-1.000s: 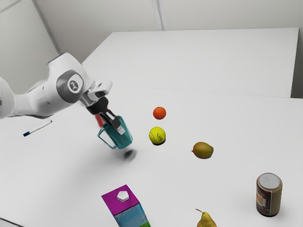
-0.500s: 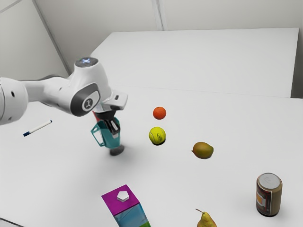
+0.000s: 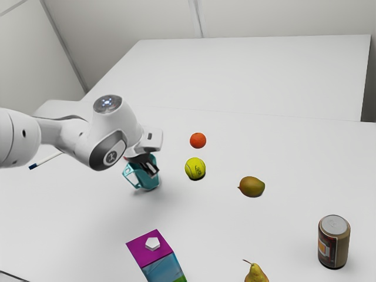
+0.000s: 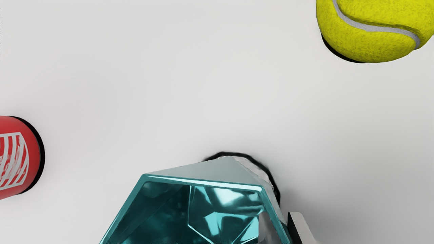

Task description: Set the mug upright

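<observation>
The claw (image 3: 153,170) pinches the glossy, faceted teal mug (image 4: 203,178) by its wall; near the claw, a tennis ball (image 3: 195,168) bears lettering too small to read; a red item (image 4: 15,159) wears white stripes.

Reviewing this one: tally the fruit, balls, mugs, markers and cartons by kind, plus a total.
Fruit (orange, mango, pear): 3
Ball: 1
Mug: 1
Marker: 1
Carton: 1
Total: 7
</observation>
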Tool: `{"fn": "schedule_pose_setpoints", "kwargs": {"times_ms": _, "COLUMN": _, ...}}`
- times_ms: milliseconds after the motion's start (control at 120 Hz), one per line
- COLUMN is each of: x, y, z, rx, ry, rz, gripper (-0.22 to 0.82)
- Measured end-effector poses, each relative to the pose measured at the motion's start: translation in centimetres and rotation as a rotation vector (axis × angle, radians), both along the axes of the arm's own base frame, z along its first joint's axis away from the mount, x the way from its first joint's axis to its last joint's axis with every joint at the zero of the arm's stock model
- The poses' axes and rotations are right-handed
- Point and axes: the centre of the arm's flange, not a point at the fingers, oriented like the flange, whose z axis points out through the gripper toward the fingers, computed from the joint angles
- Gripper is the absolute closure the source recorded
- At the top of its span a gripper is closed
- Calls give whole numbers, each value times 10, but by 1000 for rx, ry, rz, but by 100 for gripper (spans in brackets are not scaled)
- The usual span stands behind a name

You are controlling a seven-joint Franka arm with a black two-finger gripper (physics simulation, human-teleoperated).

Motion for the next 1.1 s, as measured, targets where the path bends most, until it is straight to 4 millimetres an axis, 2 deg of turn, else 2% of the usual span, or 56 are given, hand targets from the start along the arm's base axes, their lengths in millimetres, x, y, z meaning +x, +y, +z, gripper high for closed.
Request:
{"fn": "schedule_pose_setpoints", "kwargs": {"times_ms": 167, "x": 0, "y": -5, "z": 0, "rx": -18, "ry": -34, "rz": 19, "gripper": 77}}
{"fn": "schedule_pose_setpoints", "kwargs": {"times_ms": 583, "x": 0, "y": -13, "z": 8, "rx": -37, "ry": -55, "rz": 38, "gripper": 29}}
{"fn": "schedule_pose_setpoints", "kwargs": {"times_ms": 800, "x": 2, "y": -5, "z": 28, "rx": -48, "ry": -80, "rz": 61, "gripper": 11}}
{"fn": "schedule_pose_setpoints", "kwargs": {"times_ms": 933, "x": 14, "y": -1, "z": 53, "rx": -53, "ry": -114, "rz": 77, "gripper": 6}}
{"fn": "schedule_pose_setpoints", "kwargs": {"times_ms": 1100, "x": 57, "y": -4, "z": 122, "rx": -55, "ry": -136, "rz": 120, "gripper": 3}}
